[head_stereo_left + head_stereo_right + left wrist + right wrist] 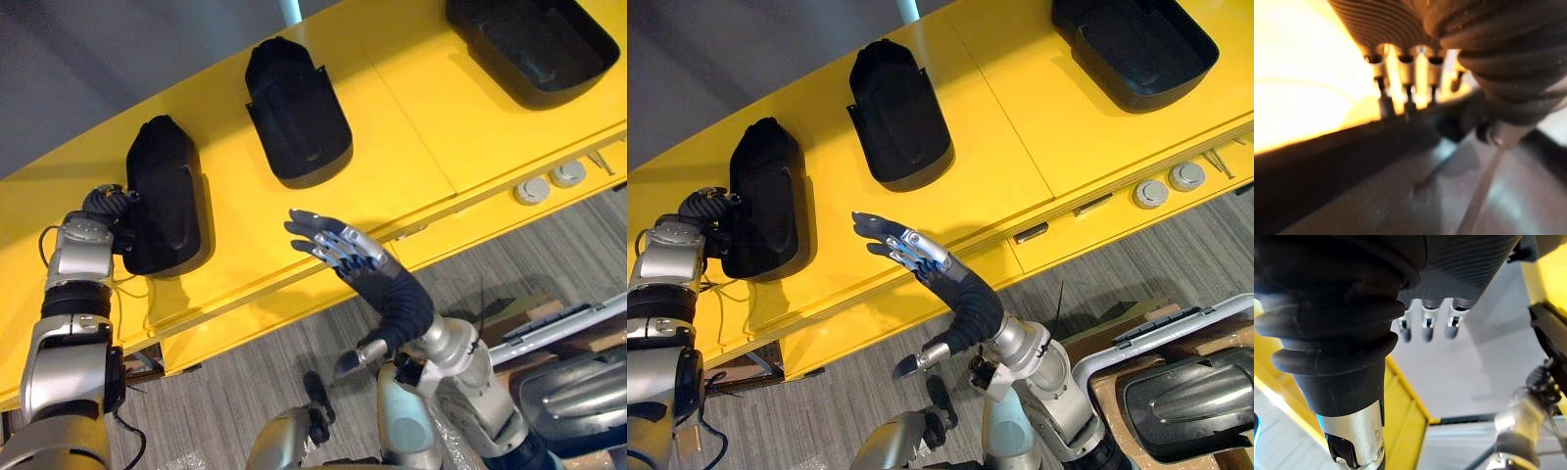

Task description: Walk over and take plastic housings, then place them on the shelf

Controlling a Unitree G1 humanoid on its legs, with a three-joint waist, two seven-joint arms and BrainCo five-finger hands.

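Left hand [106,204] rests against the near-left side of a black plastic housing [167,196] on the yellow shelf [411,127]; its grip cannot be told. The housing's long axis runs front to back. Right hand [343,250] hovers open over the shelf's front edge.

A long yellow shelf [245,225] is seen running slantwise across the eye views, its top made up of panels joined at a straight seam [416,127] and marked by a soft sheen of light. On a lower ledge [490,211] along its front, two round grey discs [532,190] are laid side by side. Below it, a grey streaked floor [225,382] is shown, with a cardboard box [1104,392] set on it. Beyond the shelf, a plain grey surface [88,59] and a pale blue post [289,10] are visible.
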